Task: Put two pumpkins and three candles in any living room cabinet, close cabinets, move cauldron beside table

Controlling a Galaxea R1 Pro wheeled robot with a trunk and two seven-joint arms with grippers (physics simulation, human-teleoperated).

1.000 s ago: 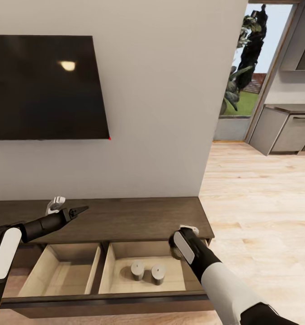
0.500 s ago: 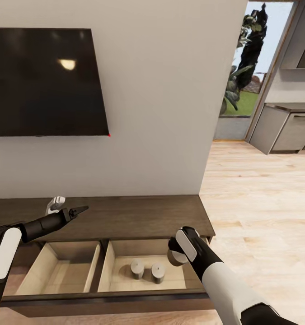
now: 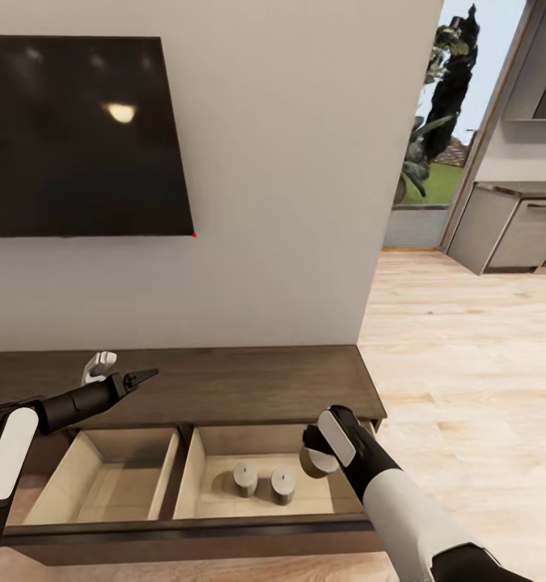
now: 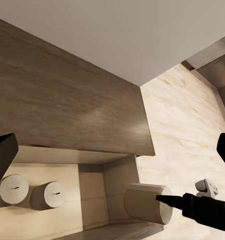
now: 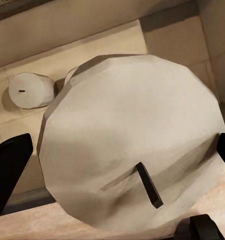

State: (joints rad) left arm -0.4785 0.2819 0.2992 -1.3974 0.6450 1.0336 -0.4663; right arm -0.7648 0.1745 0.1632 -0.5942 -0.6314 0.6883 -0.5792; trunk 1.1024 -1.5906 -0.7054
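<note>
A plain pale wall [image 3: 281, 202] faces me at twelve o'clock, with a big dark television [image 3: 82, 137] mounted on it toward ten — a soft lamp glare sits on the screen and a tiny red light glows at its lower corner. The wall ends at a corner, and light plank wood flooring [image 3: 467, 380] runs off toward two o'clock. Out there stands a tall glass opening [image 3: 446, 121] showing greenery, grass and bright sky — daylight pours in. At three o'clock sit grey kitchen units [image 3: 511, 230] under a dark countertop, with a grey upper cabinet above.
</note>
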